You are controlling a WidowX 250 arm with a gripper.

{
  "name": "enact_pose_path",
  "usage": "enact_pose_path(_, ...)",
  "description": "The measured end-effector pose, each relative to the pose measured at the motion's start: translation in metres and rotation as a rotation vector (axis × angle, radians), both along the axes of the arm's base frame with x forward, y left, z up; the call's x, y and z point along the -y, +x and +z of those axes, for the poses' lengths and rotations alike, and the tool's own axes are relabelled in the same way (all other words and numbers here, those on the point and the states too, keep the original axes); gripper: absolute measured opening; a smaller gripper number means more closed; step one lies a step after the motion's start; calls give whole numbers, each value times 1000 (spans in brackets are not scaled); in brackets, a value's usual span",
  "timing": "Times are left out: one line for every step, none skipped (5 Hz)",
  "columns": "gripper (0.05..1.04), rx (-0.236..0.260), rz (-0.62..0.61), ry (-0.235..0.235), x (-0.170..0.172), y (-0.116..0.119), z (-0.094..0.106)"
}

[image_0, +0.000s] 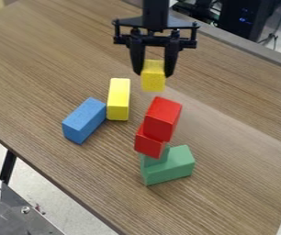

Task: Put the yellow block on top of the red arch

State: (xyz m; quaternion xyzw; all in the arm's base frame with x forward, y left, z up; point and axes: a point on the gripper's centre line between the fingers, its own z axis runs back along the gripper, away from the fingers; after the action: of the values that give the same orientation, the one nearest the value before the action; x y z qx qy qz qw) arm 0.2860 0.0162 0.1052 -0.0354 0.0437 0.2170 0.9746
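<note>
nearest the camera: seeing a green block [171,169] resting on the wood-grain tabletop [229,202], bearing the red stack. just above: taking the upper red block [162,118] as the arch's top; not making out an opening, nor telling whether it and the lower red block [149,144] are forming one piece. reading that top as lying below the gripper, toward the camera and slightly to view right; seeing its upper face slanting away toward view right.

farther, view left: noting a blue rectangular block [84,120] lying beside a spare yellow block [118,98].

farthest: finding the held yellow block [153,82] hanging in the black two-finger gripper [154,74], fingers parting only by its width, gripping both sides; pointing one end toward the camera, foreshortening its long axis. judging: needing to carry cameraward, align, then lower gently, risking toppling the stack.
</note>
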Motion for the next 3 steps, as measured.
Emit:
enact_pose_path(541,91,-263,-21,3,-22,43)
enact_pose_path(541,154,-396,-19,5,-43,71)
enact_pose_path(541,300,-481,-28,15,-66,103)
